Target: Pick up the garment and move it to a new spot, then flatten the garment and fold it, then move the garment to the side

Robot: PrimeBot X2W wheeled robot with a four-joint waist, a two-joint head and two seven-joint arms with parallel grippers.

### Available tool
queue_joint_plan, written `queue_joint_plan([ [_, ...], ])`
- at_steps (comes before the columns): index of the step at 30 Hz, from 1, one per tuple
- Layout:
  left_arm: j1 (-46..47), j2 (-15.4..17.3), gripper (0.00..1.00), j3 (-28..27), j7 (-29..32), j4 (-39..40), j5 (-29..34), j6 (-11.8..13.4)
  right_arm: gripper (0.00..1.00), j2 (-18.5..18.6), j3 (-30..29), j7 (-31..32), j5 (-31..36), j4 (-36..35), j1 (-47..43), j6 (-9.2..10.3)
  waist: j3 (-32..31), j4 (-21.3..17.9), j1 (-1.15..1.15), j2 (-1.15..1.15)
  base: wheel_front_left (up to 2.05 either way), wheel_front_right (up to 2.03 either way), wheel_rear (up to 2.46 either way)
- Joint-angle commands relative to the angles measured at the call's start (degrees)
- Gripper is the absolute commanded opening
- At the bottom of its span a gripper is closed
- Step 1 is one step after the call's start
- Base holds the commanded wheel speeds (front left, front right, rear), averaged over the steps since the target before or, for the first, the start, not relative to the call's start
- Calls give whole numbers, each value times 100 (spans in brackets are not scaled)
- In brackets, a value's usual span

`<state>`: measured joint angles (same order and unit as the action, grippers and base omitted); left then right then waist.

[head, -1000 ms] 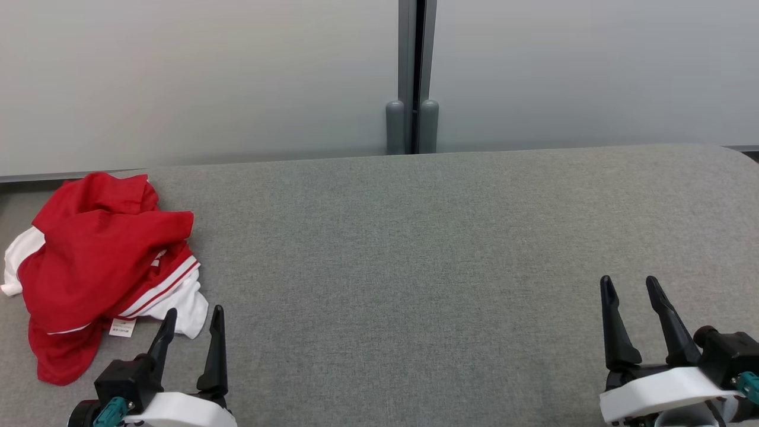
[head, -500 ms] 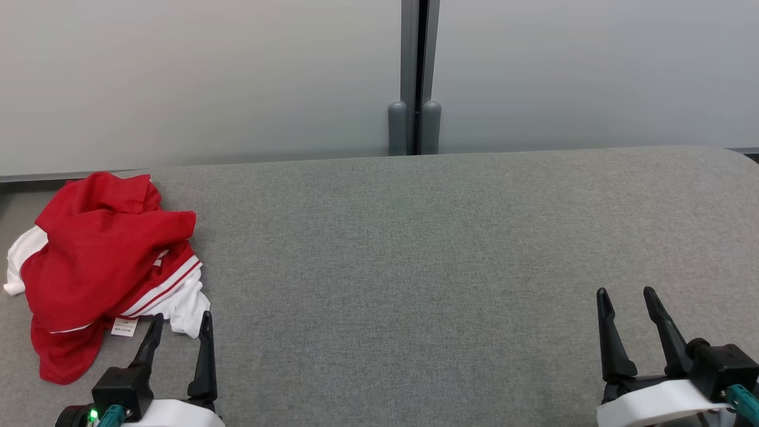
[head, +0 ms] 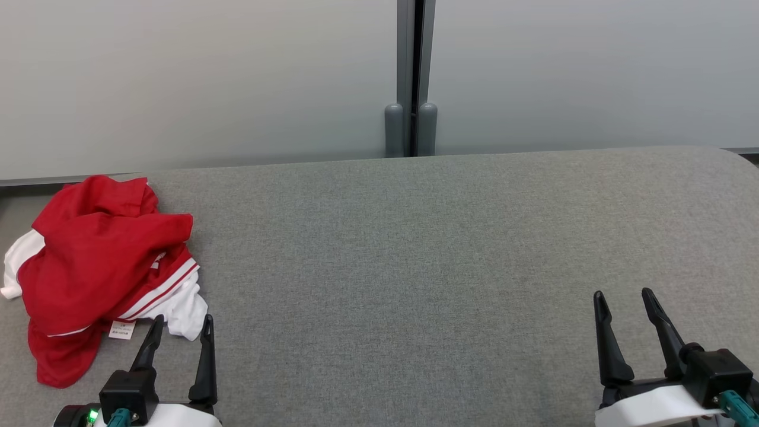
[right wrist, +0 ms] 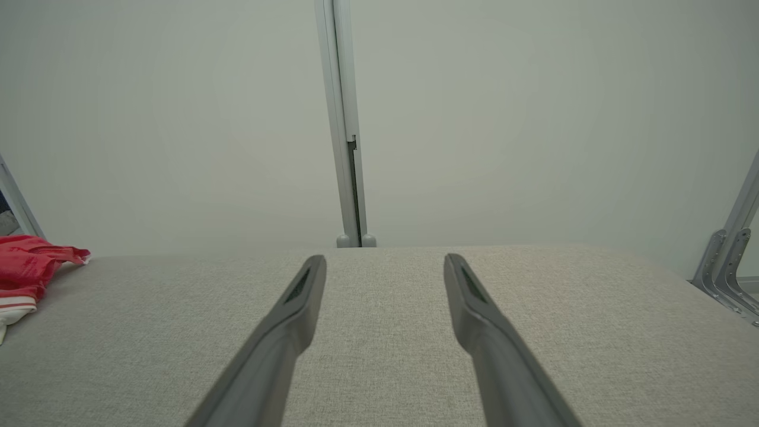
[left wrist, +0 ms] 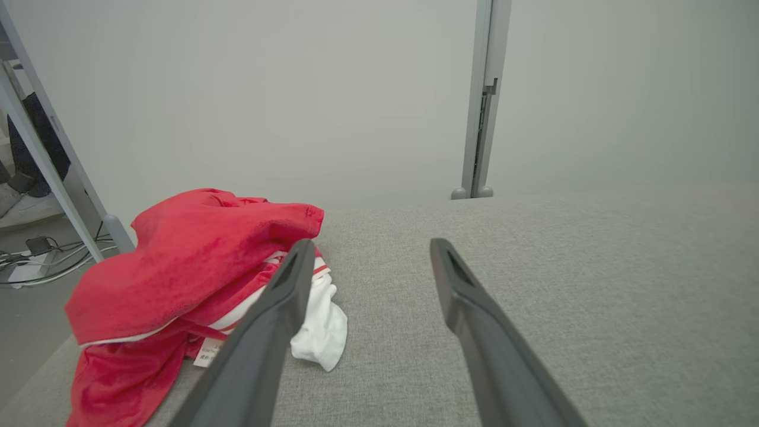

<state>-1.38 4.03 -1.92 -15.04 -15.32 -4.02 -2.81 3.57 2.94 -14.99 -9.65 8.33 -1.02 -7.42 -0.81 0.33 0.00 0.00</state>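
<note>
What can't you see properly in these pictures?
- Red and white garment: head view, crumpled in a heap, so folds hide what clothing it is.
- Label: head view, print too small to read.
- Label, left wrist view: partly behind a finger of the left hand.
- Garment, right wrist view: cut off by the left edge.

text: none legible | tag [head: 122, 330] on garment [head: 98, 261]: print too small
</note>
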Motion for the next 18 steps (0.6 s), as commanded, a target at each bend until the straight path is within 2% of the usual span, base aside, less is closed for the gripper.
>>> queue_joint_plan([
  [1,-35,-2,100,-33,-17,-11,33,-18,100,18,-20,-30,12,-16,-49,-12,-6,-2,0,0,0,0,0],
  [18,0,-42,100,-160,-17,-88,27,-107,100,12,-94,-30,-26,-52,-88,-12,-25,-47,0,0,0,0,0],
])
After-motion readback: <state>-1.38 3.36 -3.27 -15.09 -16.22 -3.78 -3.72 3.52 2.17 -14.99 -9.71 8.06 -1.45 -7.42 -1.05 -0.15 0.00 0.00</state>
